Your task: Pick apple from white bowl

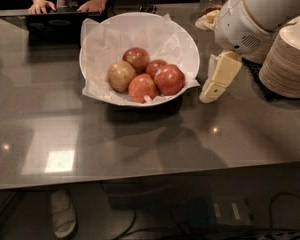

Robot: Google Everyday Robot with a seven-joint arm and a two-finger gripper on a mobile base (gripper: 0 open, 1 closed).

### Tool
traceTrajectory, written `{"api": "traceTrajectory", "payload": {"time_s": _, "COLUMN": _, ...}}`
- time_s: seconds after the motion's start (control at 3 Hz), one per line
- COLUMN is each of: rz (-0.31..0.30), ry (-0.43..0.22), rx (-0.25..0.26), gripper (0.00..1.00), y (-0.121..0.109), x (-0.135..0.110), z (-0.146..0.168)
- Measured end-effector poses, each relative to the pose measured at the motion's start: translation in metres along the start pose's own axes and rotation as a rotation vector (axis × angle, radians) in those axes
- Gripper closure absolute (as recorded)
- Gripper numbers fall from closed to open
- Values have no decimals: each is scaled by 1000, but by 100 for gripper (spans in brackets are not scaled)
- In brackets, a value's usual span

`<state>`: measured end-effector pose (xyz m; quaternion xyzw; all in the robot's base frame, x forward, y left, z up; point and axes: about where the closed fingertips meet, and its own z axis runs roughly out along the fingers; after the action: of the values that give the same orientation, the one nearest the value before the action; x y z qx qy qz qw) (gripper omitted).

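Five apples lie in the white bowl (140, 17), left of the tool (209, 95), untouched; tool's state cannot be told.

A glossy grey counter (140, 134) fills the view, with a bright patch of reflected light (59, 160) near its front left. Below its edge lies a dark floor (155, 224) with cables (127, 219). The gripper (210, 95) hangs over the counter's right side.
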<state>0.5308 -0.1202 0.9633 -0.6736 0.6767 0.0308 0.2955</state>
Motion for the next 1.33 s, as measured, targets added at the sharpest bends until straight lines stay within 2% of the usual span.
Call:
{"api": "traceTrajectory", "payload": {"time_s": 0.33, "rz": 9, "ry": -50, "rx": -5, "gripper": 12, "y": -10, "x": -4, "z": 10}}
{"api": "traceTrajectory", "payload": {"time_s": 1.0, "rz": 51, "ry": -153, "rx": -34, "gripper": 16, "y": -29, "x": -4, "z": 26}}
{"api": "traceTrajectory", "payload": {"time_s": 1.33, "rz": 97, "ry": -204, "rx": -68, "gripper": 28, "y": -33, "x": -1, "z": 32}}
